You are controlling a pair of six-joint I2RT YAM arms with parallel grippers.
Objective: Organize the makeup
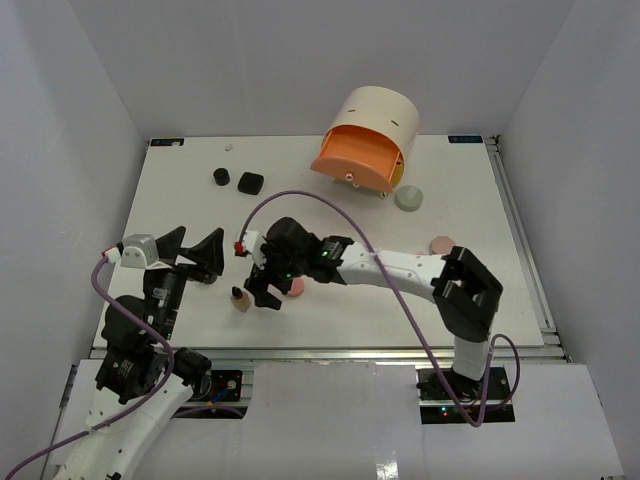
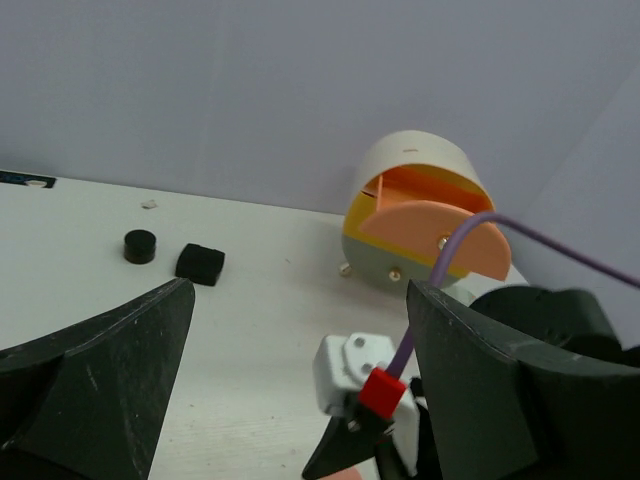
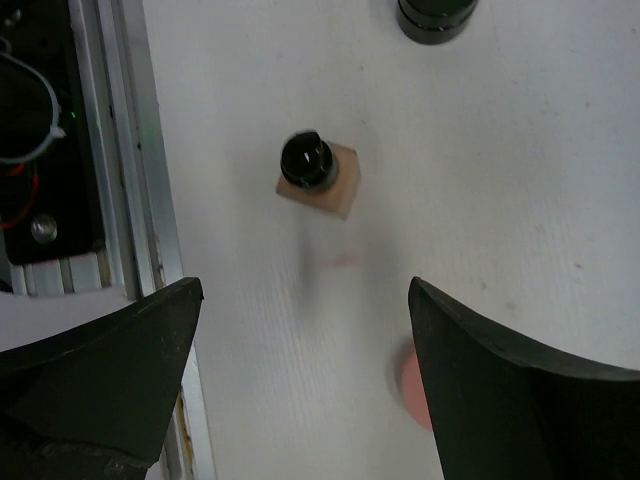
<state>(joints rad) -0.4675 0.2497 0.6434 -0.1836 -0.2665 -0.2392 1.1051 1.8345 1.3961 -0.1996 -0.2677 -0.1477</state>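
Bottle (image 3: pixel 318 178) near table (image 3: pixel 500 150) front edge

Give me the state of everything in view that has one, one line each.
left gripper, open, empty.
right gripper, open, empty.
brown bottle, upright, capped, not held.
orange drawer, swung open.
grey-green compact, closed, lying flat.
tan compact, closed, lying flat.

The left arm (image 1: pixel 125 345) and right arm (image 1: pixel 400 268) are white with black joints; the left end effector (image 1: pixel 192 253) and right end effector (image 1: pixel 263 290) are black, with wedge-shaped fingers. A purple cable (image 1: pixel 300 194) runs to a red plug (image 1: pixel 240 247) on the right wrist's white block (image 1: pixel 253 238), and a second cable (image 1: pixel 99 283) leaves the left wrist's grey block (image 1: pixel 138 249).
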